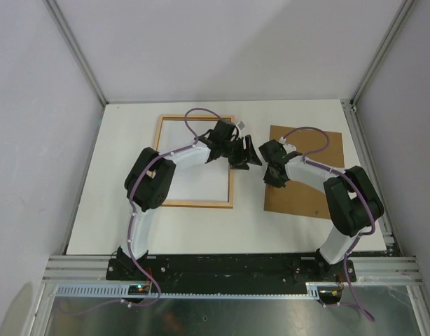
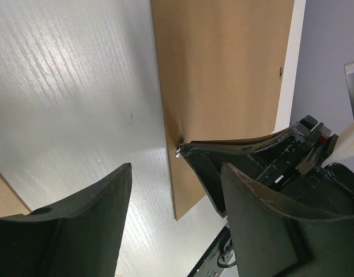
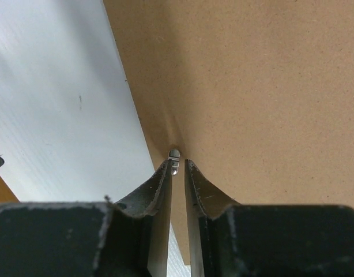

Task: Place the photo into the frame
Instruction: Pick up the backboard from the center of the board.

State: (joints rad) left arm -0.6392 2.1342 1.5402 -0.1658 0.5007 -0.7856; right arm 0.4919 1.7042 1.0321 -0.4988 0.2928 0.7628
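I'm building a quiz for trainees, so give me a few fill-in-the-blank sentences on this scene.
Fingers of the left gripper stand ___.
The right gripper is over the backing board near its ___.
In the top view, the frame lies ___ of the backing board.
Missing: open; edge; left.

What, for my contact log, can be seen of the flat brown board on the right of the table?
The brown board is a thin, flat, matte rectangle, like fibreboard, lying slightly skewed on the white table, right of the frame and apart from it. Its edge nearest the frame carries a small metal tab. The right gripper is closed to a slit at that tab, and the surface dimples there. The right arm hangs over part of it.
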